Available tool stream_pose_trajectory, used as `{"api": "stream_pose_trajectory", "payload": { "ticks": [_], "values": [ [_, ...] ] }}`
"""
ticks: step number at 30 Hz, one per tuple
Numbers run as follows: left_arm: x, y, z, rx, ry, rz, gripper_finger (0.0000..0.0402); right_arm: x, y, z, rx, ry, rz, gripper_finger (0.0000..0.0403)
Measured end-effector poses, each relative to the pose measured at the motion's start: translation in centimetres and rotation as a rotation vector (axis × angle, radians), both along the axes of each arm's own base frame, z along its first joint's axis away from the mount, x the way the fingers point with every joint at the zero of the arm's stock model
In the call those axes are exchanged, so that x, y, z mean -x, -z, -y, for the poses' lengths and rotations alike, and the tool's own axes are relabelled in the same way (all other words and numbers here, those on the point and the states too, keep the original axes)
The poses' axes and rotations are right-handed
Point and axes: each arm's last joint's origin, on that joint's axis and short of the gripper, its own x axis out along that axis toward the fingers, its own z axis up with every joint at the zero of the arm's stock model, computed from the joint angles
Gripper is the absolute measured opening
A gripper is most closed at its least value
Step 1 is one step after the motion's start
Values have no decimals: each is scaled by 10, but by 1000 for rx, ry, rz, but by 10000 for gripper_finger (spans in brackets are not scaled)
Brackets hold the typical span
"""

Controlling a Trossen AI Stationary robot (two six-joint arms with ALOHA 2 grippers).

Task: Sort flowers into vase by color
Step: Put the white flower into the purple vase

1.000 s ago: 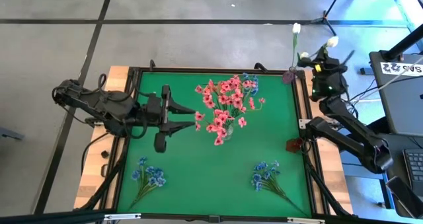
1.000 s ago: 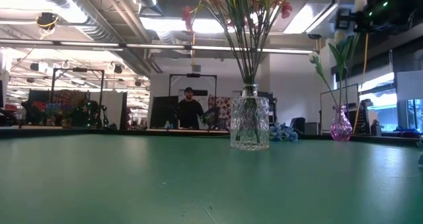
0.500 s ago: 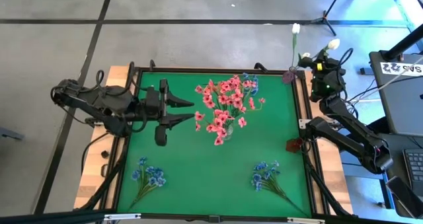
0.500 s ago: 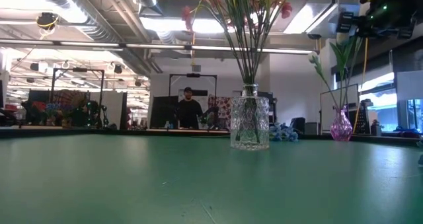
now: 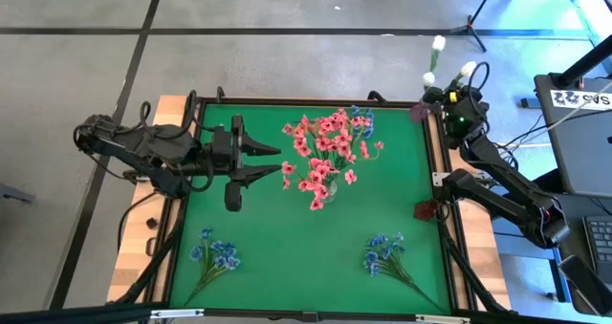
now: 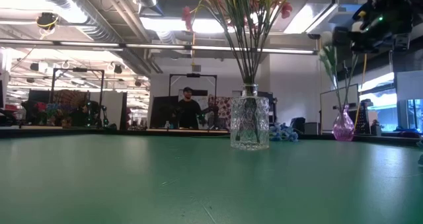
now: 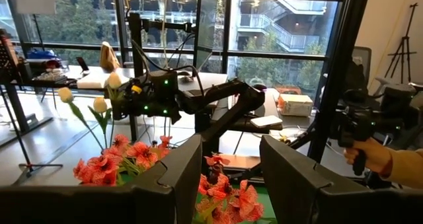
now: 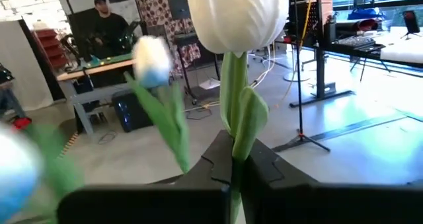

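Pinching a white-bud sprig point(image 5: 436, 58) above the small pink vase point(image 5: 418, 110), the right hand point(image 5: 457, 98) should lower straight down; left hand point(image 5: 272, 162) waits wide beside the pink bouquet point(image 5: 325, 154).

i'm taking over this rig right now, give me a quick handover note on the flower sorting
Right gripper: shut on a white flower stem, held over the small pink vase at the table's far right corner.
Left gripper: open, empty, hovering beside the clear vase.
Done: pink flowers stand in the clear vase, with a bit of blue lying behind it; other white buds are at the pink vase.
Left: seat and release the held white flower; two blue bunches lie on the green mat near the front edge.
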Motion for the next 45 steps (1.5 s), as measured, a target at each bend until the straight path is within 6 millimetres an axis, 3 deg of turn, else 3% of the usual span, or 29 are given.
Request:
{"api": "stream_pose_trajectory", "payload": {
  "ticks": [12, 19, 27, 35, 45],
  "values": [
    [0, 0, 0, 30, -1, 4, 150, 0, 3, 0, -21, -23, 24, 159],
    [6, -2, 5, 56, 28, 13, 150, -2, 3, 0, -20, -69, 41, 215],
    [20, -6, 8, 64, 60, 16, 150, -2, 2, -1, -33, -82, 80, 223],
    [33, -6, 4, 119, 62, -19, 150, 3, -13, -8, -201, -71, 9, 223],
    [40, -7, 3, 199, 75, -27, 150, 5, -14, -20, -437, -247, 74, 223]
  ]
}}
